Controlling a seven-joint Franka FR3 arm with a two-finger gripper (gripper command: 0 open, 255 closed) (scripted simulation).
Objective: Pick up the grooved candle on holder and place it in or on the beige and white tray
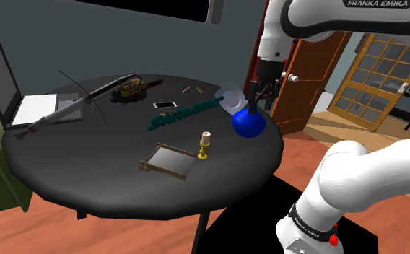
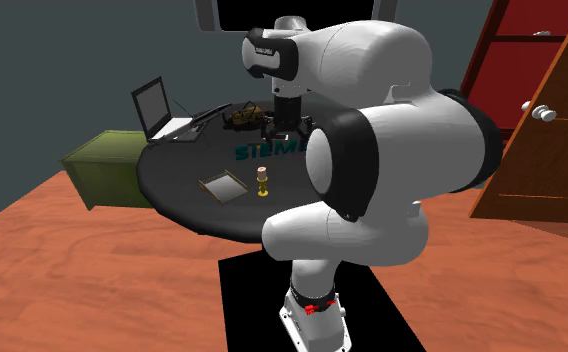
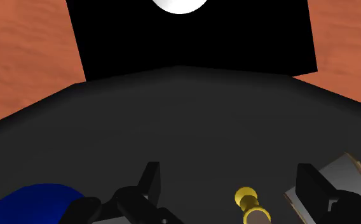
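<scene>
Short tan candle on gold holder (image 1: 205, 146), upright, beside grey tray (image 1: 169, 160)

Shoulder cam: we look down on the round table (image 1: 66, 180) from beside the arm (image 1: 369, 173), fairly near. 2nd ext. cam: behind the arm, farther off, facing same table. Wrist cam: low, close over tabletop. All 3 share candle (image 1: 205, 146) & tray (image 1: 169, 160).

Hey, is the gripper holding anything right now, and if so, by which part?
Nothing is held. The gripper is open and empty; the candle on its holder stands untouched on the table.
</scene>
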